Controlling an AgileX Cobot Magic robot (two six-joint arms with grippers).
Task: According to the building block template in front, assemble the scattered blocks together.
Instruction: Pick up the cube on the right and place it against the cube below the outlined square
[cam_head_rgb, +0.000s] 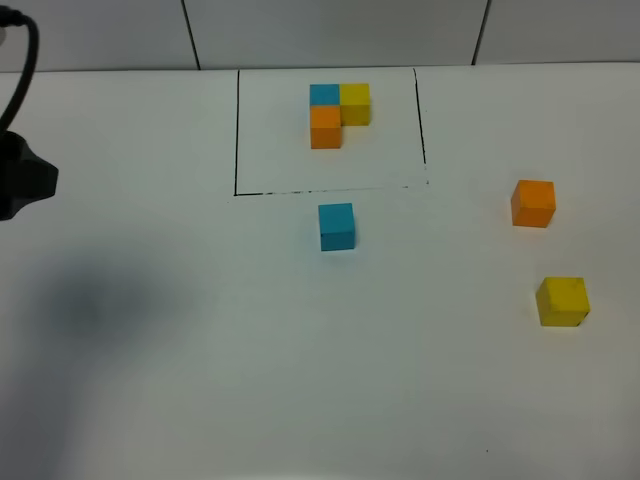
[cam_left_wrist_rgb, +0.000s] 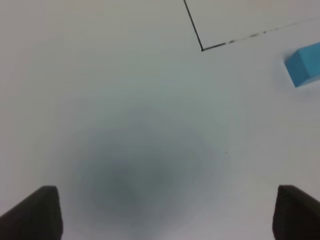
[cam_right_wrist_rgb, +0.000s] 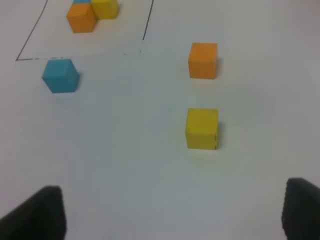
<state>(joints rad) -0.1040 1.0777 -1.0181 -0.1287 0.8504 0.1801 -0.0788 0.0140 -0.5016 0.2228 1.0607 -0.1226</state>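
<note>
Left tool (cam_left_wrist_rgb: 170, 215) hangs over the table (cam_head_rgb: 200, 350) with its jaws wide apart and nothing between them; right tool (cam_right_wrist_rgb: 170, 217) is likewise spread wide and holds nothing. Near the table's far edge the building block template (cam_head_rgb: 338, 112), an L of blue, yellow and orange cubes, sits inside the black outline (cam_head_rgb: 237, 130). Just outside the outline's near line lies the blue block (cam_head_rgb: 336, 227); the orange block (cam_head_rgb: 533, 203) and yellow block (cam_head_rgb: 562, 301) stand apart toward the right side, yellow nearer the front

The left pincer (cam_left_wrist_rgb: 170, 215) and right pincer (cam_right_wrist_rgb: 172, 215) are black, blunt-tipped; the black arm (cam_head_rgb: 25, 180) trails a black cable (cam_head_rgb: 33, 50).
</note>
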